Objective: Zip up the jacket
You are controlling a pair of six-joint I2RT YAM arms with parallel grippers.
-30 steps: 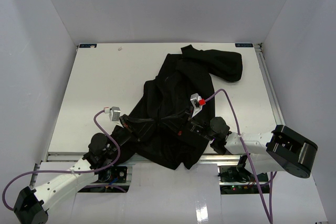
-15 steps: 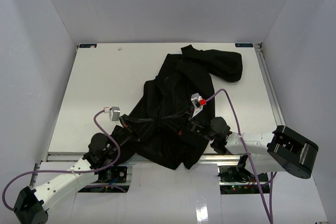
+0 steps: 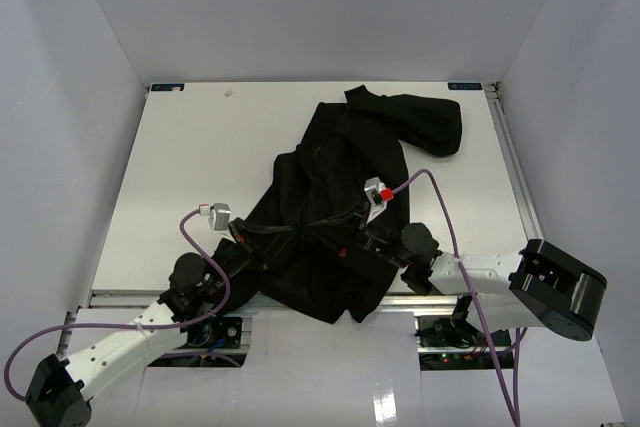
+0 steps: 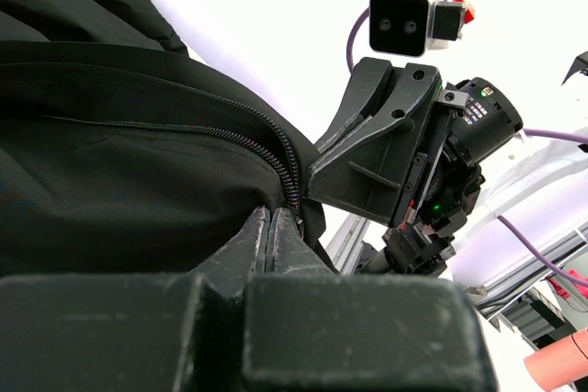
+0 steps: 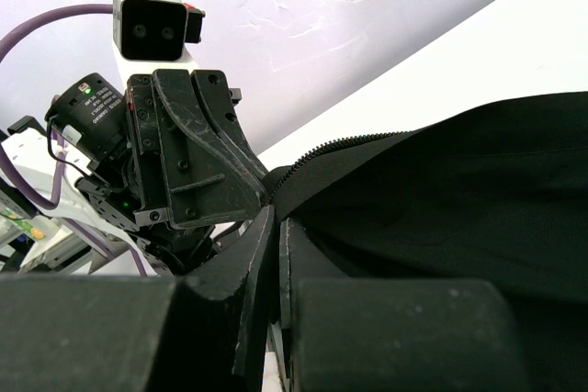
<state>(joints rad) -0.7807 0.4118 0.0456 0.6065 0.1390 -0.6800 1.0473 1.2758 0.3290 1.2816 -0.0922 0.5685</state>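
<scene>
The black jacket [image 3: 340, 177] lies crumpled across the middle of the white table, its hem hanging over the near edge. My left gripper [image 3: 245, 238] is at its near left side and is shut on the zipper edge [image 4: 230, 132] of the jacket [image 4: 110, 162], fingertips pinched together [image 4: 273, 218]. My right gripper [image 3: 350, 244] is at the near middle, facing the left one, and is shut on the opposite zipper edge [image 5: 349, 149] of the jacket [image 5: 459, 199], fingertips together [image 5: 277, 219]. Each gripper shows in the other's wrist view, a short way apart.
The white table [image 3: 200, 147] is walled on three sides by pale panels. A sleeve or hood end [image 3: 425, 122] is bunched at the far right. Purple cables [image 3: 440, 207] loop over both arms. The table's metal front rail [image 3: 130, 297] runs along the near edge.
</scene>
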